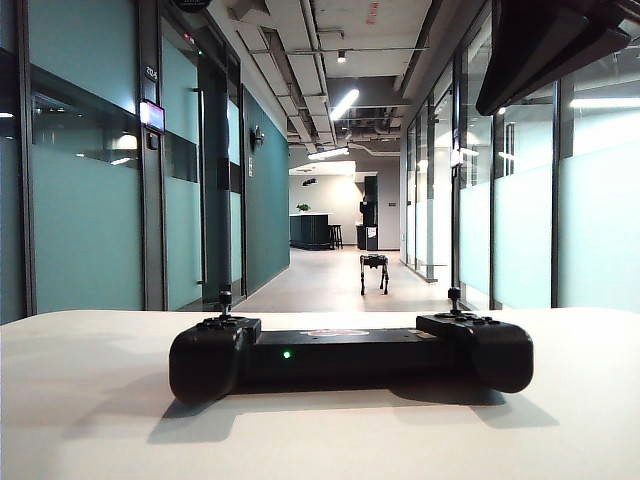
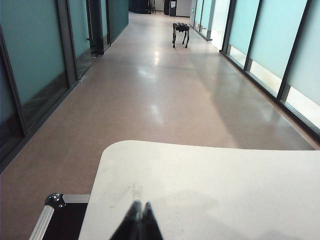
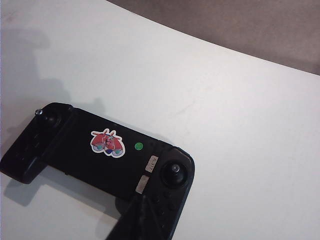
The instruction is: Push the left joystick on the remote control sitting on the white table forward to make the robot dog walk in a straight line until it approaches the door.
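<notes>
Exterior view: a broad, matte white surface [image 1: 90, 400] fills the foreground, smooth and plain. On it lies the remote control [image 1: 350, 355], a wide black plastic gamepad with two bulbous grips joined by a flat bar bearing a green light and a reddish sticker. Down the glossy corridor floor [image 2: 150, 90] stands the small black robot dog [image 1: 374, 271], thin-legged and boxy. The left joystick [image 1: 225, 300] is a thin upright stem. The right end effector [image 3: 142, 220] hangs pressed together above the controller; the left end effector [image 2: 137, 222], also closed, hovers over the bare surface.
</notes>
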